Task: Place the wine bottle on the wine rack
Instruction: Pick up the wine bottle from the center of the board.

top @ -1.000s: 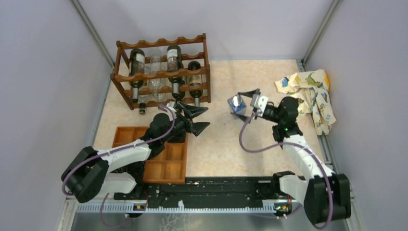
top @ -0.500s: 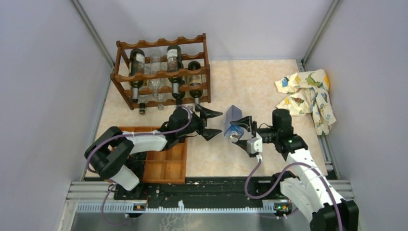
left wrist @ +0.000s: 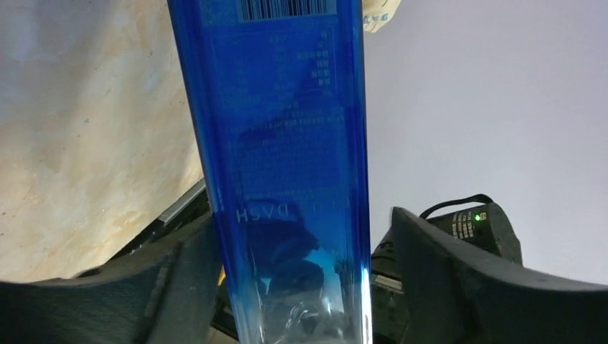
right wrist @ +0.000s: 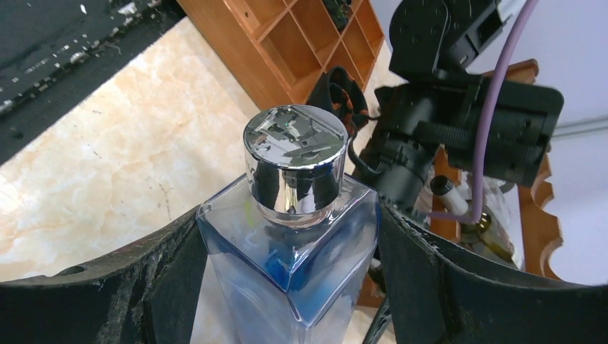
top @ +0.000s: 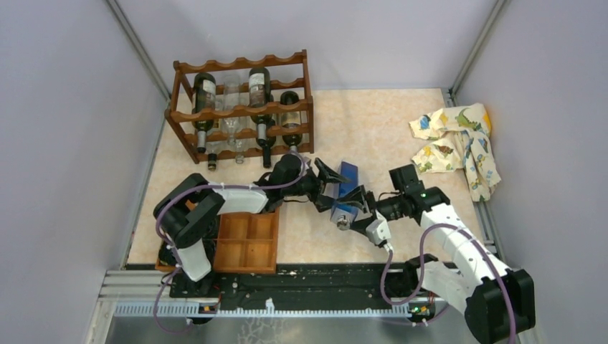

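Two grippers around one bottle [top: 345, 192], held in the air between them. I read it as a hand-over.

- Right gripper [top: 358, 213]: closed on the bottle's shoulders just under the silver cap [right wrist: 294, 147], carrying the weight.
- Left gripper [top: 330, 184]: spread around the blue body. Its wrist view shows a gap between one finger and the glass, so it is not clamped.

Risks, as I judge them:
- If the right gripper lets go before the left one closes, the bottle drops to the surface [top: 373, 122] beneath both grippers.
- The flat glass sides look slick. An off-centre pinch by the left gripper could let the bottle twist or slide.
- With both clamped, any pull apart would wrench it.
- The rack [top: 240, 64] stands well beyond the left gripper and to its left, already holding bottles. A careless swing could knock their necks.

Heading: the long axis runs from the right gripper through the left one. The cap end sits at the right gripper, toward the arm bases. The base end pokes past the left gripper's fingers, away from the bases. I cannot tell how far it tilts off level.
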